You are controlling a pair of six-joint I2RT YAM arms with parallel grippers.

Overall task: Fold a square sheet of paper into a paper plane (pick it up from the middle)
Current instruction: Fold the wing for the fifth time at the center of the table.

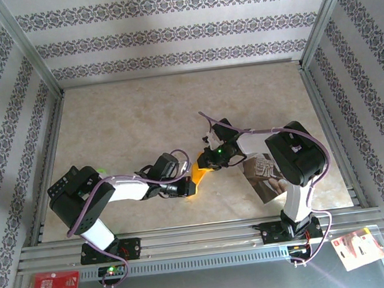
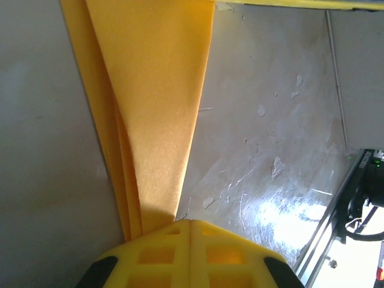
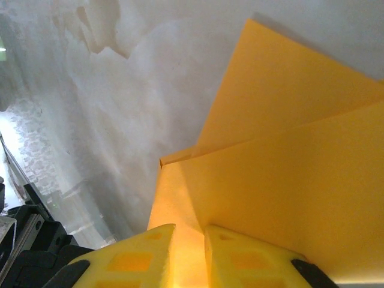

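The orange paper, folded into a narrow layered paper plane (image 1: 199, 176), lies on the table between my two grippers. My left gripper (image 1: 188, 184) is at its lower end. In the left wrist view the paper plane (image 2: 156, 108) tapers down to the left gripper (image 2: 191, 221), whose jaws are pressed together, with the paper's narrow end running in under the left finger. In the right wrist view the layered paper plane (image 3: 288, 168) has a fold running between the jaws of my right gripper (image 3: 189, 227). These jaws stand a narrow gap apart, and the fold fills that gap. From above, the right gripper (image 1: 210, 164) meets the paper's upper end.
A glossy printed photo sheet (image 1: 262, 174) lies on the table under the right arm. A red card (image 1: 53, 285) and a white-and-red card (image 1: 357, 249) rest on the metal ledge in front of the arm bases. Frame posts and patterned walls enclose the table (image 1: 141, 115).
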